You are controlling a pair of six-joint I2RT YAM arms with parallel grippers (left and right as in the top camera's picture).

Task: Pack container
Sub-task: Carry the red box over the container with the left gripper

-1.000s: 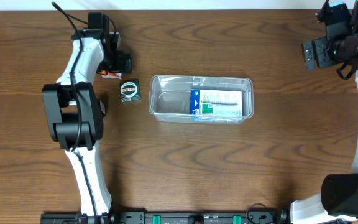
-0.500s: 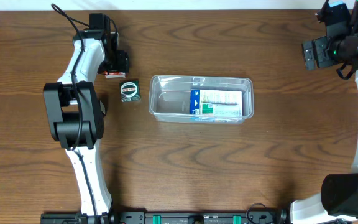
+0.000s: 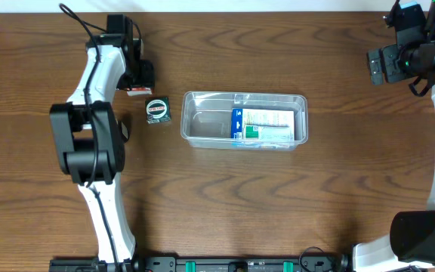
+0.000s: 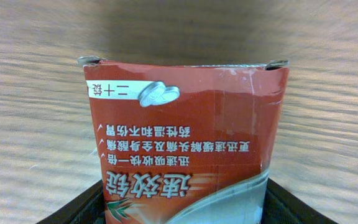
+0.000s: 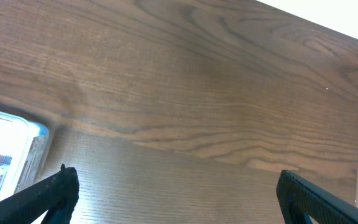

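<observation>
- The container sits near the middle of the tabletop, long side running left to right, upright and uncovered.
- One item is already inside: a white-and-green carton lying flat in the right half. The left half of the tub is bare, so packing looks partly done.
- Three items are left outside, all to the left of the tub. A small green-and-black box lies just beside its left wall, a red box is farther up and to the left, and a third item is partly hidden under the left arm.
- The left fingers flank the red box and appear pressed against its two sides. The box looks to be just lifted off the wood.
- The right fingers are spread wide and hold nothing. They hang over bare wood well to the right of the tub, with only its corner in their view.
- I judge the green-and-black box to be the one obstacle. It lies roughly between the red box and the tub, so a low carry could knock it, while a lifted carry should clear it and the rim.
</observation>
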